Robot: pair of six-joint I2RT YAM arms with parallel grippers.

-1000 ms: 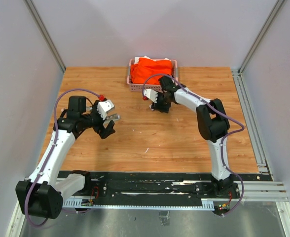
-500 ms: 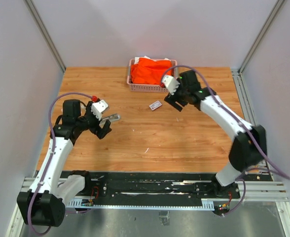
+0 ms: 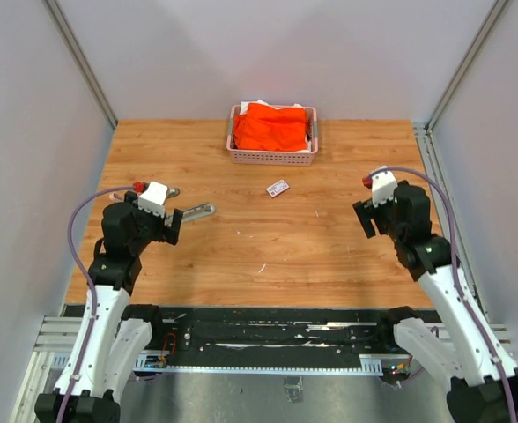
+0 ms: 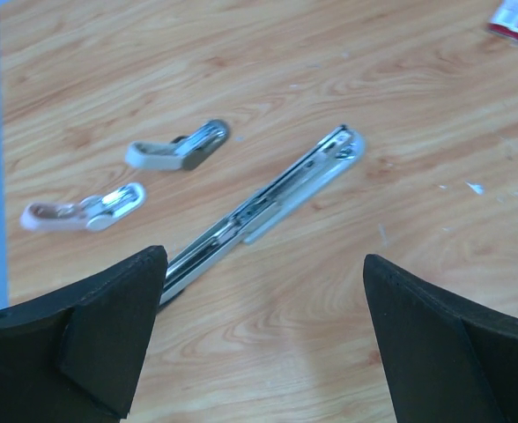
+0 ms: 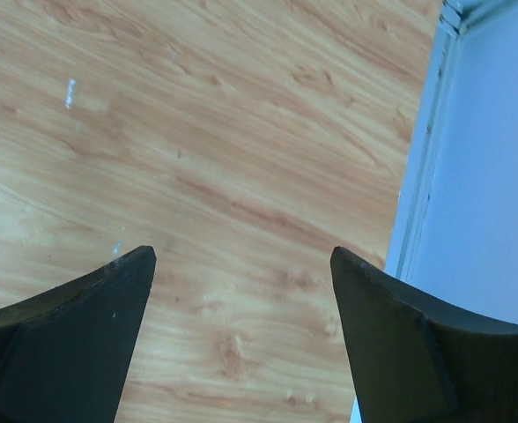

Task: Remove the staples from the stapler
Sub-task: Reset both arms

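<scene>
The stapler (image 4: 263,207) lies opened flat on the wood, a long silvery rail; it also shows in the top view (image 3: 199,211). Tiny silvery staples (image 4: 475,187) lie loose on the wood to its right, and one (image 3: 262,267) shows mid-table. My left gripper (image 4: 263,256) is open and empty, just on the near side of the stapler; in the top view (image 3: 173,226) it sits left of the stapler. My right gripper (image 5: 241,251) is open and empty over bare wood at the right side (image 3: 366,220), with a small staple bit (image 5: 70,92) ahead of it.
Two small white-and-silver clip-like pieces (image 4: 175,150) (image 4: 83,210) lie beyond the stapler. A small white box with red label (image 3: 277,188) lies mid-table. A pink basket (image 3: 272,157) holding orange cloth stands at the back. A metal rail (image 5: 418,203) edges the table on the right.
Both arms have drawn back toward the near edge. The right gripper left the white box and swung to the right side. The left gripper pulled back from the stapler.
</scene>
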